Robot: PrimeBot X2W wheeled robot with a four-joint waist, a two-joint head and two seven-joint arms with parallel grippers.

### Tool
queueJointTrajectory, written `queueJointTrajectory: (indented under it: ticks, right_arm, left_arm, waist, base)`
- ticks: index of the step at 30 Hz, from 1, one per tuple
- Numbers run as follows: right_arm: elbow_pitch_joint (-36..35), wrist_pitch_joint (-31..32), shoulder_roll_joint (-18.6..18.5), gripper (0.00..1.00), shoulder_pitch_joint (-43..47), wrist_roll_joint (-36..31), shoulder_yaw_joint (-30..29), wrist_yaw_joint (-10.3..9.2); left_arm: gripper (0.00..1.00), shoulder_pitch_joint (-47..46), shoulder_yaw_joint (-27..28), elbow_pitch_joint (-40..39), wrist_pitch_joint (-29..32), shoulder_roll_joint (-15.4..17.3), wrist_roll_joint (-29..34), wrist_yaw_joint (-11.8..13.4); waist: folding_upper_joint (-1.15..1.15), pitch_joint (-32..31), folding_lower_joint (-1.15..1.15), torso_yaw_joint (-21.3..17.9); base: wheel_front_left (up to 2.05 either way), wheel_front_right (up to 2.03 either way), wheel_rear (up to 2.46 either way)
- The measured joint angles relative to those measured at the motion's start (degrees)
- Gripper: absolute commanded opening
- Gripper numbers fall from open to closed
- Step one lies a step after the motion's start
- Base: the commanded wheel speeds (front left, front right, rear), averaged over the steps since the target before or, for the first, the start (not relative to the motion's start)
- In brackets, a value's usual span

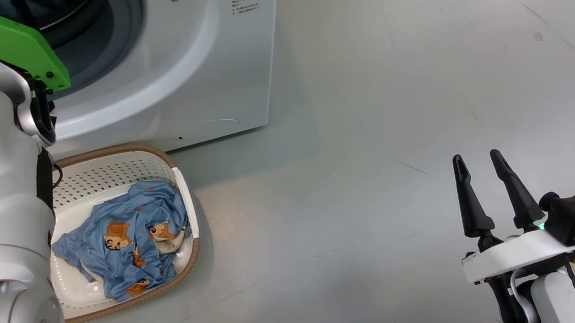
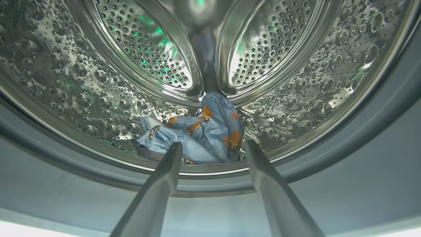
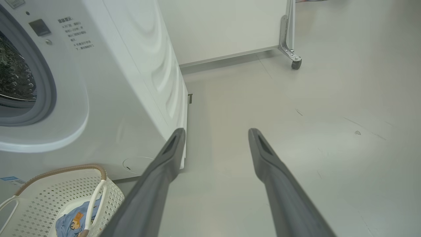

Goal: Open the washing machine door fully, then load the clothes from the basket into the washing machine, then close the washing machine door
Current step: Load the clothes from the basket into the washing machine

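Observation:
The white washing machine (image 1: 195,60) stands at the upper left with its round opening uncovered; its door is out of view. My left gripper (image 2: 213,148) is open at the drum mouth, and a light blue printed garment (image 2: 204,135) lies loose on the perforated drum (image 2: 82,92) just beyond the fingertips. The left arm (image 1: 0,207) reaches up into the opening. More blue clothes (image 1: 127,238) lie in the cream basket (image 1: 186,191) on the floor in front of the machine. My right gripper (image 1: 477,163) hangs open and empty over bare floor at the lower right.
The grey floor (image 1: 391,95) spreads to the right of the machine. A white panel on a wheeled metal leg (image 3: 291,49) stands behind the machine's right side. The basket's white handle (image 3: 93,200) sits near my right gripper's left finger in the right wrist view.

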Motion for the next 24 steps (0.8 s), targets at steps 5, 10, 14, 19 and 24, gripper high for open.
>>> queueJointTrajectory:
  ticks: [5, 10, 14, 19, 24]
  right_arm:
    - [0.2, 0.0, 0.0, 1.0, 0.9, -0.3, -0.5, 0.15]
    - [0.4, 0.0, 0.0, 1.0, 0.9, -1.1, -1.0, 0.16]
    - [0.4, 0.0, 0.0, 1.0, 0.9, -2.0, -2.0, 0.46]
    - [0.4, 0.0, -0.1, 1.0, 0.9, -3.1, -3.4, 0.46]
    - [0.4, 0.0, -0.1, 1.0, 2.0, -3.5, -4.9, 0.47]
  left_arm:
    - [1.0, 1.4, -0.3, 0.5, -1.0, -0.3, 0.0, -1.0]
    - [1.0, 3.5, -0.4, 0.7, -2.7, -1.0, -0.4, -2.2]
    - [1.0, 6.5, -0.1, 0.9, -3.8, -2.3, -1.9, -4.1]
    - [1.0, 10.3, -1.3, 0.8, -4.6, -3.9, -2.2, -5.8]
    - [1.0, 14.6, -3.1, 0.5, -5.5, -4.0, -1.5, -6.6]
  waist:
    - [0.0, -2.3, 0.0, 2.3]
    - [0.0, -4.4, 0.0, 4.1]
    - [0.0, -6.2, 0.0, 5.1]
    - [0.0, -8.6, 0.0, 6.2]
    - [0.0, -11.0, 0.0, 7.3]
  base:
    - [0.0, 0.0, 0.0]
    - [0.0, 0.0, 0.0]
    - [0.0, 0.0, 0.0]
    - [0.0, 0.0, 0.0]
    - [0.0, 0.0, 0.0]
